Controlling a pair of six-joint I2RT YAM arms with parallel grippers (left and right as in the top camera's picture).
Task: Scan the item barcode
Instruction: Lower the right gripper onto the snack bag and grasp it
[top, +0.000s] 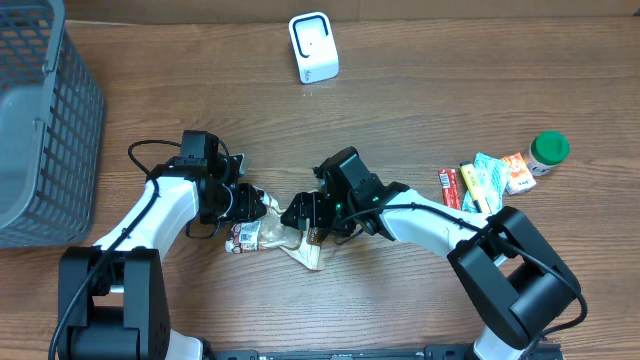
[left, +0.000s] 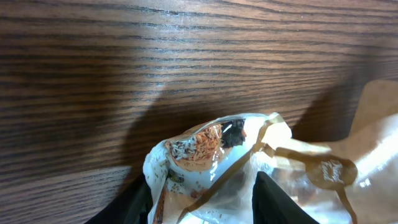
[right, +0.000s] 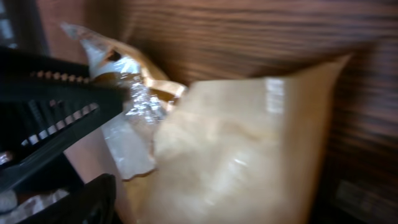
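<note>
**DESK:** What does the left gripper (left: 202, 186) hold?

**FIELD:** Its fingers press on either side of the clear, crumpled end of a snack packet (left: 211, 146), close to the wooden table (top: 400, 90). A grip at the very end likely leaves the flat faces free for reading.

**DESK:** And the right gripper (right: 117, 142)?

**FIELD:** Its jaws stand apart at the packet's other side, one ribbed finger above the film and one below, clamped on nothing. The view is blurred. It looks poised to take that end, so that the two arms can stretch the wrinkled film flat.

**DESK:** Where is the packet relative to the scanner?

**FIELD:** The packet sits between the two grippers, toward the near side of the table. The white scanner (top: 313, 47) stands well apart at the far side. The barcode can be made out on a white label on the printed face, near the left gripper.

**DESK:** Is anything in the way?

**FIELD:** Nothing lies between the packet and the scanner. A grey basket (top: 50, 110) sits beyond the left arm. A pile of small packets (top: 488, 180) and a green-capped bottle (top: 548, 150) lie beyond the right arm, well apart. The likelier trouble is the glossy, creased film, which could hide the code from the reader.
</note>
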